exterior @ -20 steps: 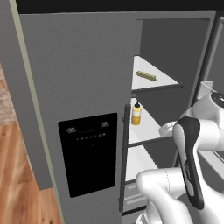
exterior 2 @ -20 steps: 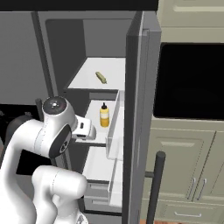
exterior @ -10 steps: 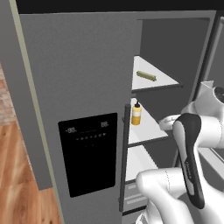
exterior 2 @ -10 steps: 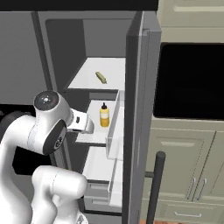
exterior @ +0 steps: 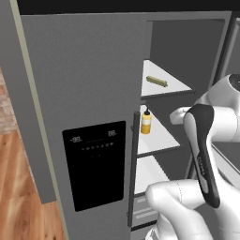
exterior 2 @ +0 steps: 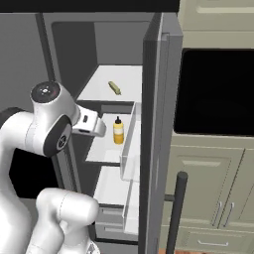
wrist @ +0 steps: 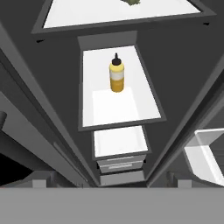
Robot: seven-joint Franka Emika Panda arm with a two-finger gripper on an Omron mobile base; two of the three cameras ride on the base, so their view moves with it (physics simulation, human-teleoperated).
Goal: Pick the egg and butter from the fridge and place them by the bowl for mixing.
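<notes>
While the gripper stands spread, the butter lies well beyond it.

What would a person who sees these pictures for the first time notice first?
Probably the tall grey fridge, open, with a black dispenser panel on its door. Next, the yellow bottle with a dark cap, standing upright on a middle white shelf, and the pale yellow-green butter lying on the shelf above. The white robot arm reaches toward those shelves.

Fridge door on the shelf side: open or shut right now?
Open. The fridge door is swung out edge-on, and the white shelves show, with the butter on the upper one and a yellow bottle below.
</notes>
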